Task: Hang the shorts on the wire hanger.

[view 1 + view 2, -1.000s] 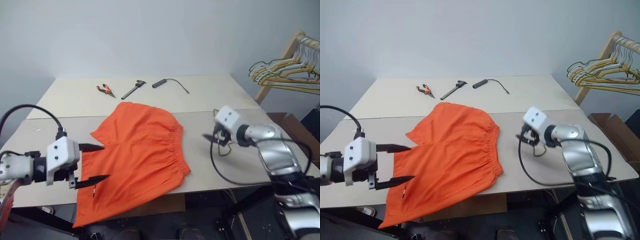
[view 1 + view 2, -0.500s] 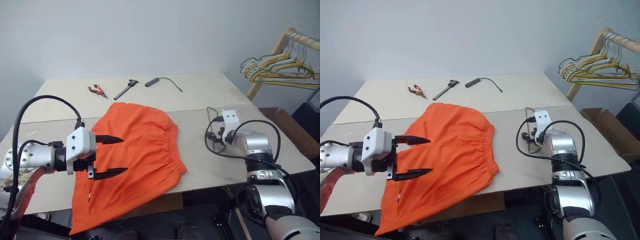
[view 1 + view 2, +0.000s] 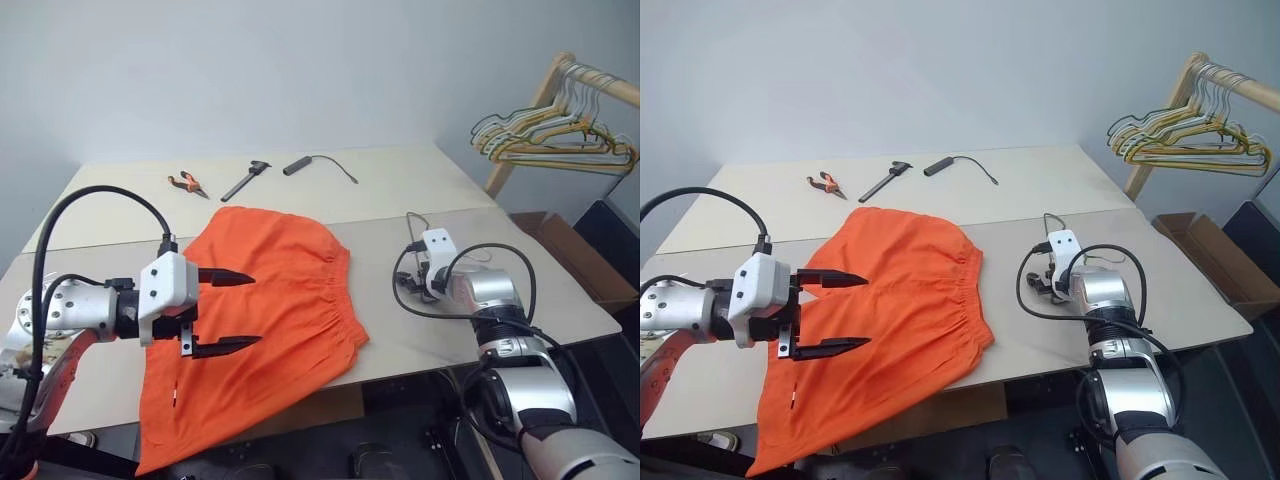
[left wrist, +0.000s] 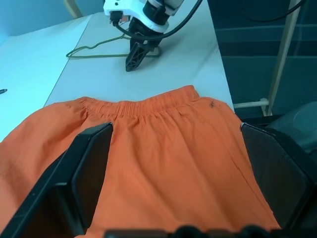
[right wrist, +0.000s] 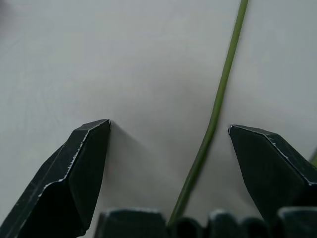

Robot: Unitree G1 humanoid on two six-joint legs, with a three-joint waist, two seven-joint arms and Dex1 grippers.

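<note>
The right claw [image 5: 168, 148] is down at the surface [image 3: 1180, 290] with its two black fingers [image 5: 81, 168] spread wide, grasping nothing; in the right wrist view a thin greenish-grey wire of the wire hanger [image 5: 213, 119] runs up between them, nearer one finger than the other. In the left wrist view that claw's tips touch or nearly touch the surface just beside the hanger's wire outline, which lies flat to the right of the shorts [image 3: 900, 300].

The left claw [image 3: 835, 312] is likewise released, fingers wide, hovering over the leg part of the shorts and pointing toward the waistband. The orange shorts lie spread on the surface with the gathered waistband toward the right claw and one leg end drooping over the near edge.

The step in hand looks like picking up the hanger. To do it well, the right claw should centre the wire between its fingers before closing, since the wire is thin, lies flat and could slip out from under a fingertip. A pinch near a corner or the hook would probably give more control.

Farther off lie pliers [image 3: 824, 183], a dark hand tool [image 3: 885, 180] and a black cylinder with a cable [image 3: 940, 165]; a rack of hangers [image 3: 1180, 140] stands at the right. No readable writing or brand appears anywhere.
</note>
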